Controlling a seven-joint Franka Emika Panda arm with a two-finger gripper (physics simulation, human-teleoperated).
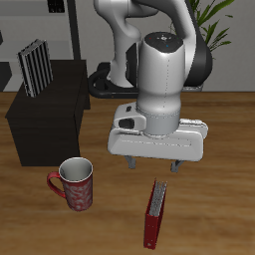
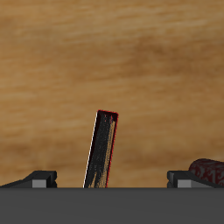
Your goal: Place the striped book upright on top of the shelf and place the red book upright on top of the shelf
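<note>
The striped book (image 1: 35, 68) stands upright on top of the black shelf (image 1: 50, 125), leaning slightly, near its back end. The red book (image 1: 154, 212) stands on its edge on the wooden table near the front edge. It also shows in the wrist view (image 2: 103, 150), seen edge-on with its pages dark. My gripper (image 1: 156, 164) is open and empty, hovering just above and behind the red book, apart from it. In the wrist view the gripper (image 2: 112, 178) has its two fingertips (image 2: 39, 178) wide on either side of the book.
A red patterned mug (image 1: 77, 185) stands on the table beside the red book, in front of the shelf; part of its side shows in the wrist view (image 2: 208, 169). A tall grey rack and a plant stand at the back.
</note>
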